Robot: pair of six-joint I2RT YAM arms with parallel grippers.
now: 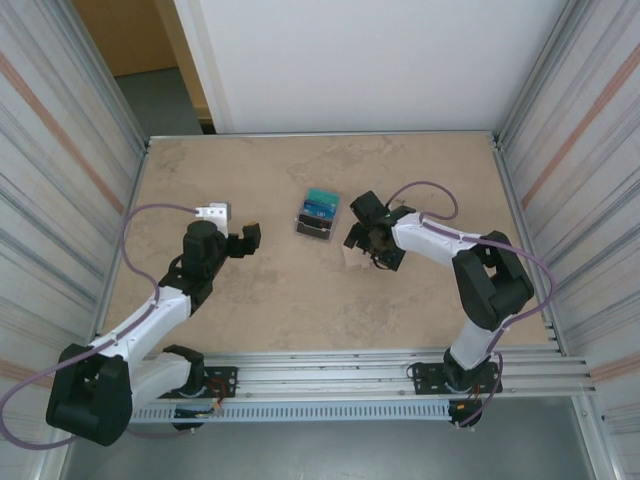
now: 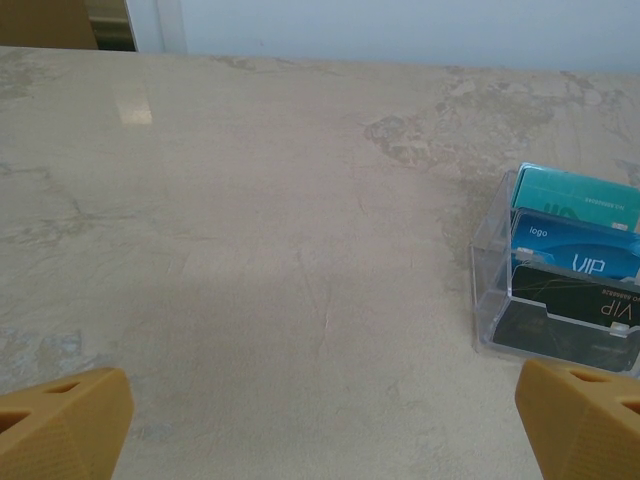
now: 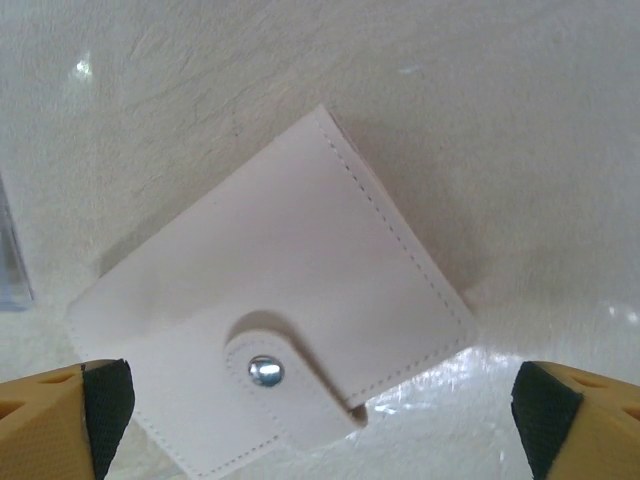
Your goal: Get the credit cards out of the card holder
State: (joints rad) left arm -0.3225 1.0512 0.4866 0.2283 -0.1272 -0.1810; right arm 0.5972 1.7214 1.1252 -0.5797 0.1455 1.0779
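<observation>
- R gripper (image 3: 322,415) hangs over card holder (image 3: 290,300), jaws wide, nothing held. Holder lies flat on table (image 3: 500,120), snap tab shut; I reckon the tab must open first.
- L gripper (image 2: 320,420) also spread wide, empty, high beside clear stand (image 2: 488,262) w/ credit cards (image 2: 575,255) propped upright.

The desk (image 1: 250,290) has a beige top with a marbled, stone-like pattern. A small clear plastic stand (image 2: 487,270) sits on it, a little behind the middle. Ribbed metal panels close the left side (image 1: 50,150) and the right side (image 1: 590,120). A white wall (image 1: 380,60) stands behind the far edge. An aluminium rail (image 1: 330,370) runs along the near edge. At the far left are a grey floor (image 1: 160,100) and a brown wooden surface (image 1: 125,35).
</observation>
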